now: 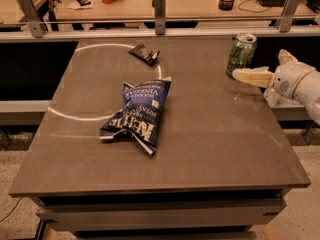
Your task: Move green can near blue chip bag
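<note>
The green can [241, 54] stands upright near the far right edge of the table [210, 149]. The blue chip bag [141, 114] lies crumpled near the table's middle, well left of the can. My gripper [258, 65] reaches in from the right at the can's height, open and empty. Its lower finger [252, 76] points left, with its tip in front of the can's lower part, apparently not touching it. The other finger [285, 57] is further right, apart from the can.
A small black wrapper [144, 53] lies at the far middle of the table, on a white painted arc [75, 116]. A rail with metal posts [159, 9] runs behind the table, with a cluttered counter beyond. The table's right edge is just under my arm.
</note>
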Robot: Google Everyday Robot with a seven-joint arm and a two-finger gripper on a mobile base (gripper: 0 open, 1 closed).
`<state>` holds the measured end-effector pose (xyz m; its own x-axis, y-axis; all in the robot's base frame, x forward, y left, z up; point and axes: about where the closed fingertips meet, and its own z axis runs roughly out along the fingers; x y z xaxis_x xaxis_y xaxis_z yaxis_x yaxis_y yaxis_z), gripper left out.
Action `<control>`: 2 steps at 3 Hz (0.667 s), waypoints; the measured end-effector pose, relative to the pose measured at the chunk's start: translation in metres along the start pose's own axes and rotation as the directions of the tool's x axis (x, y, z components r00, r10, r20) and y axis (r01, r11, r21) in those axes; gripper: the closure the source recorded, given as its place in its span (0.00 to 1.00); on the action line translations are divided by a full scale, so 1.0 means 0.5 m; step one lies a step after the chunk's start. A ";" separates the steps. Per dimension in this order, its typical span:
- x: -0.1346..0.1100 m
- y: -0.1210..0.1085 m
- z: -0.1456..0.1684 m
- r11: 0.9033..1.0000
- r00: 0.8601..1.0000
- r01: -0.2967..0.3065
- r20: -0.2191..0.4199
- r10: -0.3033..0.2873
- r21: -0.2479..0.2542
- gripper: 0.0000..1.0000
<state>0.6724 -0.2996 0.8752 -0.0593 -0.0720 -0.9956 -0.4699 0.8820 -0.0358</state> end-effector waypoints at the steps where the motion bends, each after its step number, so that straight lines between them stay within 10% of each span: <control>1: -0.011 0.011 0.040 0.999 1.000 -0.003 0.014 0.004 -0.049 0.00; 2: -0.017 0.025 0.072 0.995 1.000 0.001 0.020 0.001 -0.099 0.00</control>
<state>0.6987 -0.2713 0.8803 -0.0424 -0.0619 -0.9972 -0.5551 0.8313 -0.0281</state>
